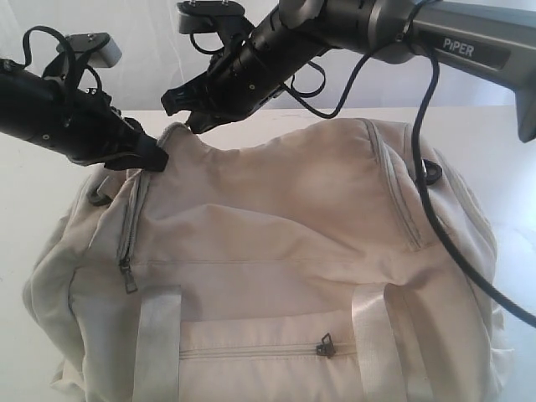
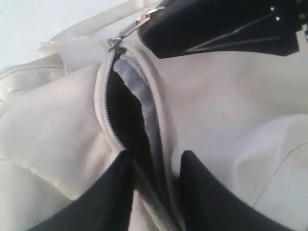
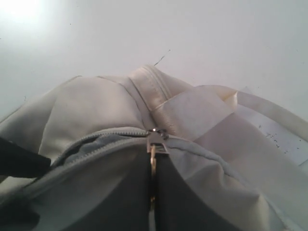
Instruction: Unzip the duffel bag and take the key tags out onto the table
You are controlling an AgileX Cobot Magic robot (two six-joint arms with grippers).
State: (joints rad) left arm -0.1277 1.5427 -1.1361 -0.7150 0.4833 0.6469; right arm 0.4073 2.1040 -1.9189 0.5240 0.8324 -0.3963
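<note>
The beige duffel bag (image 1: 276, 234) fills most of the white table (image 1: 25, 167). Its top zipper is partly open, and dark lining (image 2: 122, 120) shows in the gap. My right gripper (image 1: 188, 113) is at the bag's top left end, shut on the metal zipper pull (image 3: 153, 161) just below the slider (image 3: 155, 139). My left gripper (image 1: 153, 159) sits just left of it, and its fingers (image 2: 192, 187) are closing on the grey-taped zipper edge (image 2: 154, 144). In the left wrist view the right gripper's fingers (image 2: 202, 29) hold the pull (image 2: 139, 21). The key tags are hidden.
A side-pocket zipper pull (image 1: 128, 276) and a front-pocket pull (image 1: 325, 345) hang shut. Pale webbing straps (image 1: 159, 335) run down the front. A dark D-ring (image 1: 431, 172) sits at the right end. The right arm's black cable (image 1: 435, 218) drapes over the bag.
</note>
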